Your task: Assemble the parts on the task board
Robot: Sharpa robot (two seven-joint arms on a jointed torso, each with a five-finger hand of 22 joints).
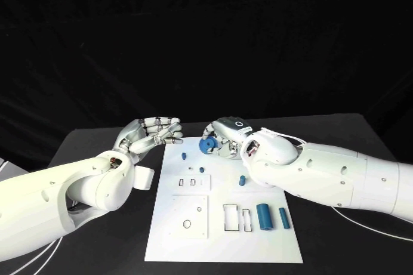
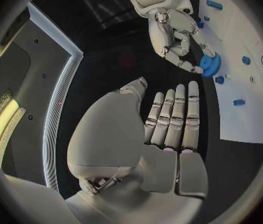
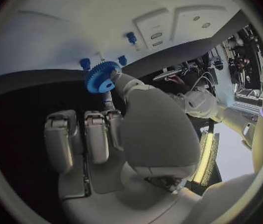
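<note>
The white task board [image 1: 219,239] lies in the middle of the black table. At its far edge my right hand [image 1: 228,135] pinches a blue gear [image 1: 207,145] between thumb and a finger; the right wrist view shows the gear [image 3: 102,77] at the fingertips of that hand [image 3: 106,134], close over the board [image 3: 75,25]. I cannot tell whether the gear touches the board. My left hand [image 1: 155,132] hovers just off the board's far left corner, holding nothing. Its fingers [image 2: 175,117] lie partly bent and side by side, pointing toward the gear [image 2: 211,64].
Small blue pegs [image 1: 185,155], [image 1: 200,168], [image 1: 243,179] sit on the board's far half. Two teal cylinders [image 1: 264,216], [image 1: 284,218] lie near its right edge, beside rectangular slots [image 1: 232,217]. Recessed plates [image 1: 191,182], [image 1: 189,216] take up the board's left side.
</note>
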